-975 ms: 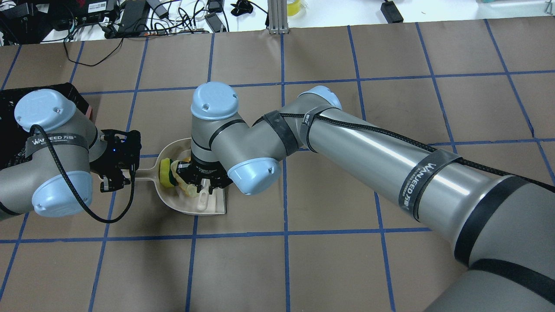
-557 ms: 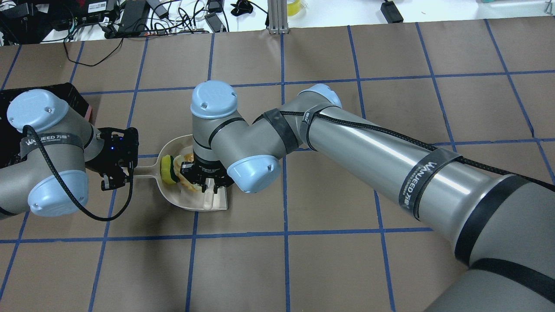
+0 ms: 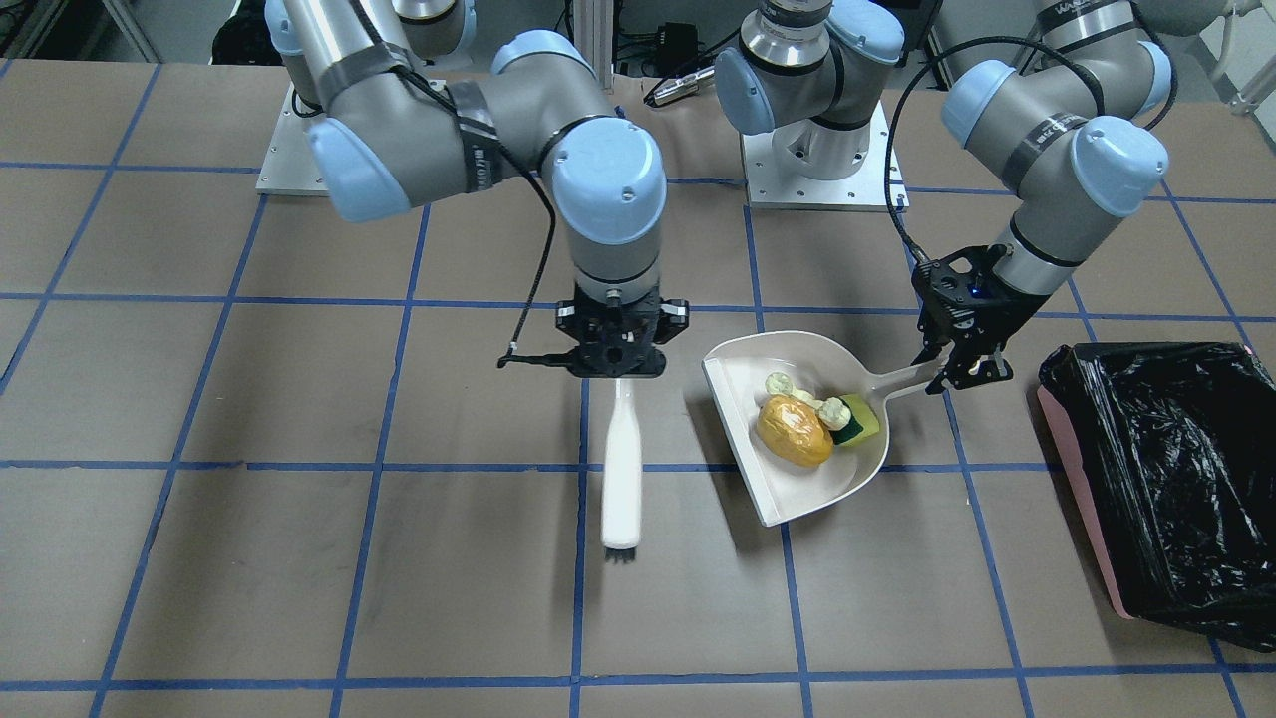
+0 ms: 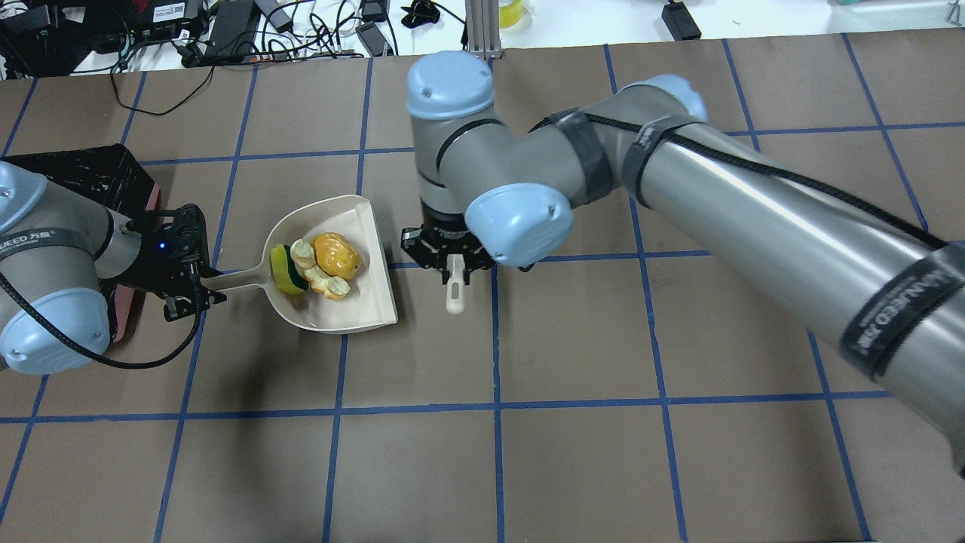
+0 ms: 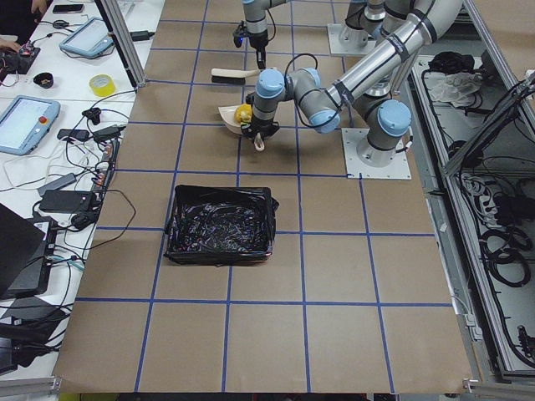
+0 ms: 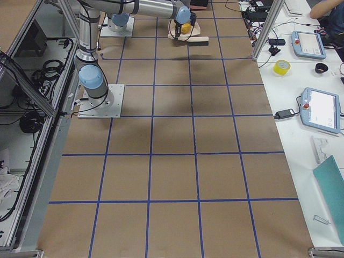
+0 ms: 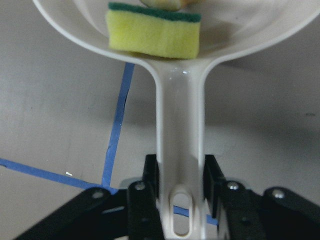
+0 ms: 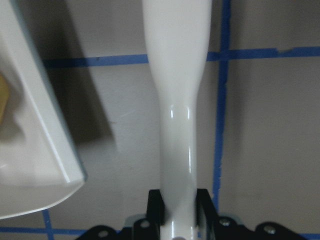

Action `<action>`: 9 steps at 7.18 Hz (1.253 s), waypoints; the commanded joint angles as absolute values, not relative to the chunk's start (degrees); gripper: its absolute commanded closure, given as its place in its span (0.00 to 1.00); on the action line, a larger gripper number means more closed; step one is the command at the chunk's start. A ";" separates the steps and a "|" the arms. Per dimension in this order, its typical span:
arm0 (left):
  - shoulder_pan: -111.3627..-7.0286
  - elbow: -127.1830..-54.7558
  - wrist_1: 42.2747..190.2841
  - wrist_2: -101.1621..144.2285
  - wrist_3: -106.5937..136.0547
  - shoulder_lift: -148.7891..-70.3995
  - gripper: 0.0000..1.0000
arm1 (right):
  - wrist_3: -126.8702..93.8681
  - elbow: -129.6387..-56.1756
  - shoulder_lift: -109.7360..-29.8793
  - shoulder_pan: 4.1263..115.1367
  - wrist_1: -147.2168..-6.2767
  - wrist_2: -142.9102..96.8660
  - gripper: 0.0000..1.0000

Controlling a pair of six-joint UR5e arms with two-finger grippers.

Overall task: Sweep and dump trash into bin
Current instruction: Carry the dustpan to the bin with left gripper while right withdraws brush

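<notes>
The beige dustpan [image 3: 797,489] [image 4: 354,313] holds all the trash: the orange-yellow lump [image 3: 794,430] [image 4: 337,255], the cream crescent piece [image 3: 802,395] [image 4: 310,270] and the yellow sponge with a green face [image 3: 857,420] [image 4: 283,269] [image 7: 155,35]. My left gripper [image 3: 962,374] [image 4: 192,290] [image 7: 181,200] is shut on the dustpan's handle. The pan is raised, with a shadow under it. My right gripper [image 3: 616,364] [image 4: 452,268] [image 8: 177,210] is shut on a white brush [image 3: 621,469] [image 8: 177,100], beside the pan's open edge. The pink bin with its black bag [image 3: 1146,364] [image 4: 83,170] [image 5: 221,224] stands beside my left gripper.
Blue tape lines grid the brown table [image 4: 573,347]. Cables and power bricks [image 4: 226,30] lie along the far edge. The brush's bristles [image 3: 620,555] point toward the operators' side.
My right gripper has drawn the brush out of the dustpan and off to the right. My left gripper has held the dustpan roughly in place, with the trash now uncovered in it.
</notes>
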State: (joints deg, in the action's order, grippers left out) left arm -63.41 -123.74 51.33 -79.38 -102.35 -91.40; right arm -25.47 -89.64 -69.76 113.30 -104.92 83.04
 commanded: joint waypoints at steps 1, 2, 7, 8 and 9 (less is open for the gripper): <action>-57.52 -117.99 58.57 -79.19 -107.71 -92.46 1.00 | -14.65 -90.09 -74.17 102.01 -99.86 91.70 0.99; -53.39 -113.34 66.02 -79.45 -113.41 -92.90 1.00 | -8.85 -90.17 -74.44 96.82 -99.58 92.45 1.00; -37.82 -92.14 75.85 -90.53 -135.25 -98.86 1.00 | 22.29 -93.60 -69.71 72.37 -107.57 94.92 1.00; -34.40 -89.76 75.94 -87.39 -135.35 -99.66 1.00 | 24.67 -93.69 -68.65 69.90 -108.45 95.01 1.00; -31.49 -87.91 75.68 -85.19 -135.53 -100.36 1.00 | 24.26 -93.78 -66.90 69.18 -110.28 95.88 1.00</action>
